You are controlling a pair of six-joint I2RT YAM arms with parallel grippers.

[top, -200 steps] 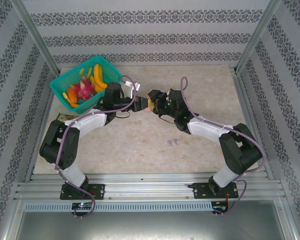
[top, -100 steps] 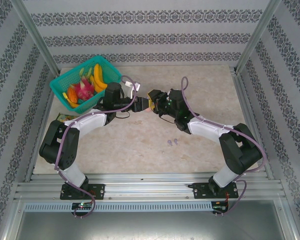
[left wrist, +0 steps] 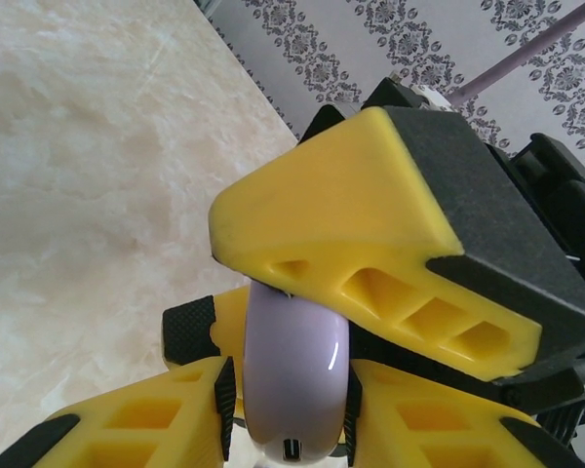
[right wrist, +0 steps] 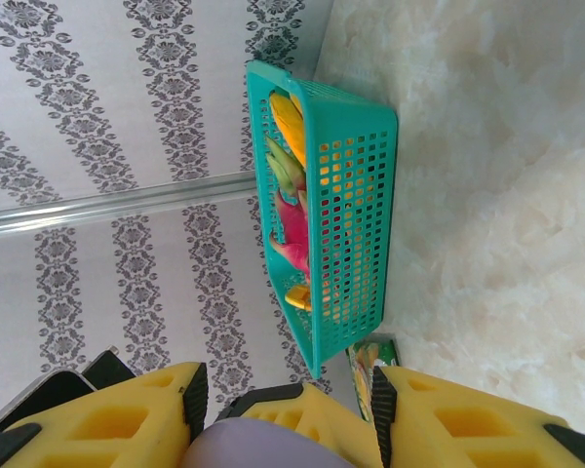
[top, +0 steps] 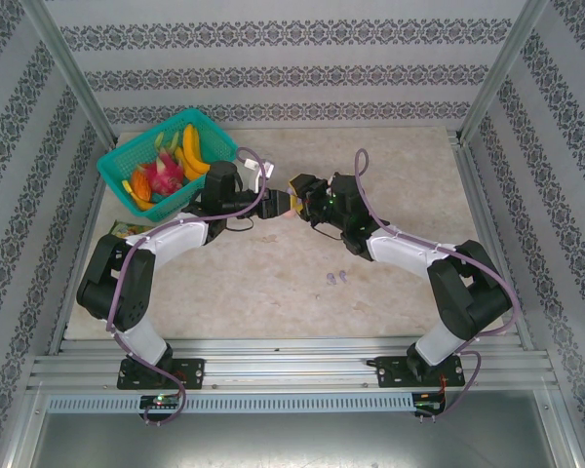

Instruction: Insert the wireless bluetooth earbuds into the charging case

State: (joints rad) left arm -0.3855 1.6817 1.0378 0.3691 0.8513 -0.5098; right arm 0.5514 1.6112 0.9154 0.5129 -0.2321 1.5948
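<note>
1. Nearest my bases, two tiny pale lilac plastic earbuds (top: 330, 279) lie side by side on the pale marbled worktop (top: 273, 302). They sit between its near edge and its centre, a little to my right of the midline, just beside my right forearm (top: 400, 249). They are too small for me to read which way their stems run.

2. Farther out, at the worktop's centre, both sets of jaws meet tip to tip around the smooth, rounded, glossy lilac plastic charging case (left wrist: 294, 375).
   - My right jaws are clamped on it. In the right wrist view its lilac body fills the gap between my yellow fingers (right wrist: 127, 419).
   - My left jaws stand on either side of it, with the black pads (left wrist: 225, 405) close against its flanks. I cannot tell whether they press or merely flank.
   - The case's long axis runs along my left fingers, port end toward my left wrist. I cannot tell whether its lid is open.

3. Governing relation: from both jaws, the earbuds lie back toward the near edge and to my right. My right arm is nearer, but its jaws are occupied. I judge that my left jaws, once clear, must reach across the midline for them.

4. Farthest, a teal perforated plastic basket (top: 115, 183) of toy fruit stands at the far left corner, well apart.
</note>
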